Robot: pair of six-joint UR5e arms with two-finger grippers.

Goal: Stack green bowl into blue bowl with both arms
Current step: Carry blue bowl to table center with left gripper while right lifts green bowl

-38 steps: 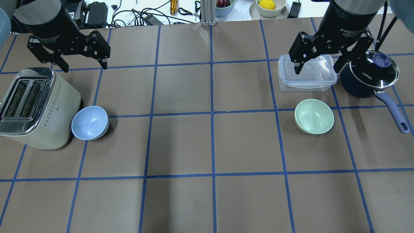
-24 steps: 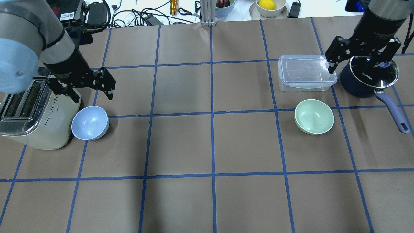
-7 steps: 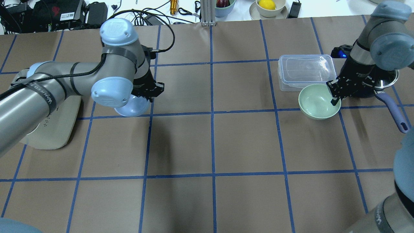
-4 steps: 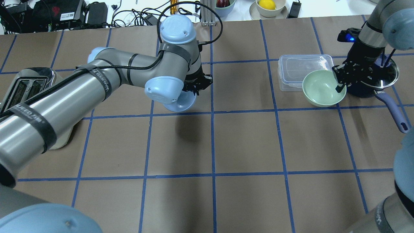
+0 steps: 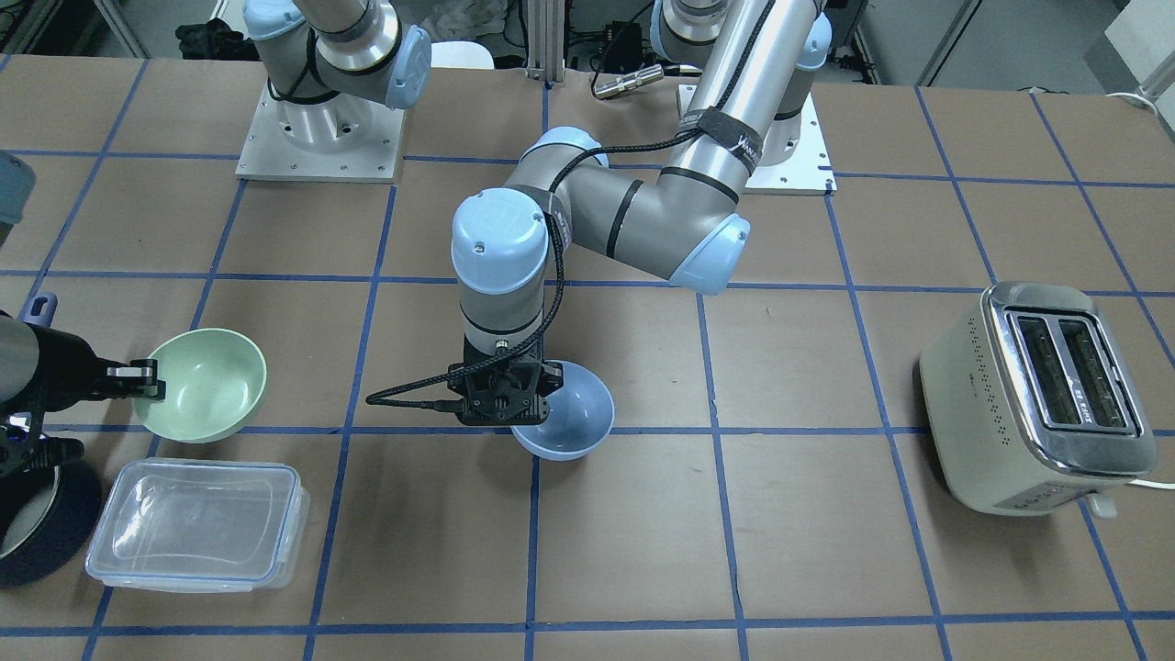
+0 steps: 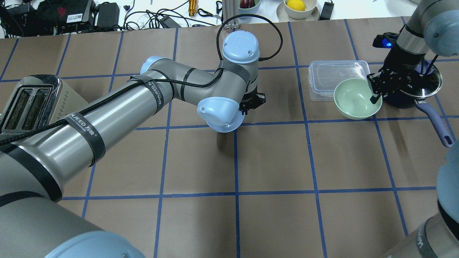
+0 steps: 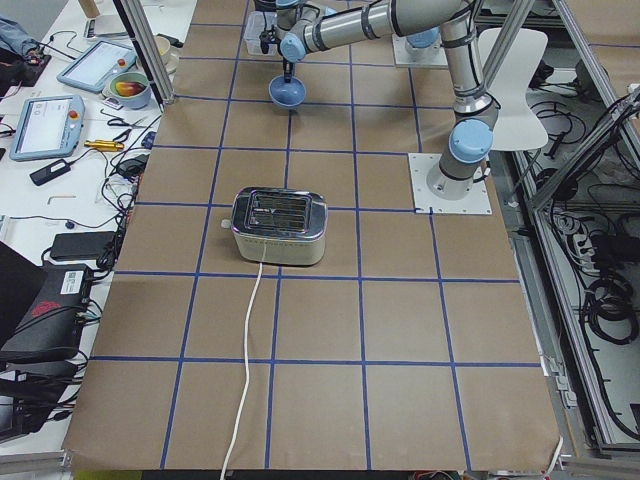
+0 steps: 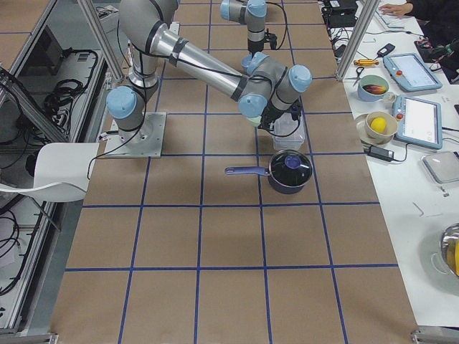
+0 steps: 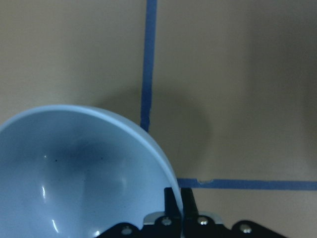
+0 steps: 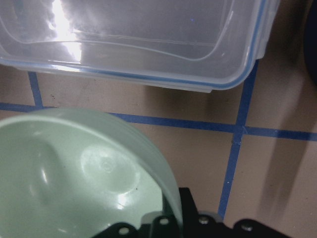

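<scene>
- Brown surface [image 6: 272, 222], gridded with blue tape, carries everything.
- Left arm [image 6: 107, 118] stretches from the left side to the middle.
- Toaster [image 5: 1037, 395] stands at the left edge.
- Clear lidded container [image 5: 197, 519] lies at the far right, with a dark saucepan [image 8: 290, 172] just to its right.
- Blue bowl [image 5: 574, 422] hangs above the middle of the surface, by a tape crossing.
- Green bowl [image 6: 353, 102] hangs tilted on the right, just beside the container's near edge.
- Left pincer [image 9: 177, 202] is closed on the blue bowl's rim, one finger inside and one outside.
- Right pincer [image 10: 173, 206] clamps the green bowl's rim the same way.
</scene>
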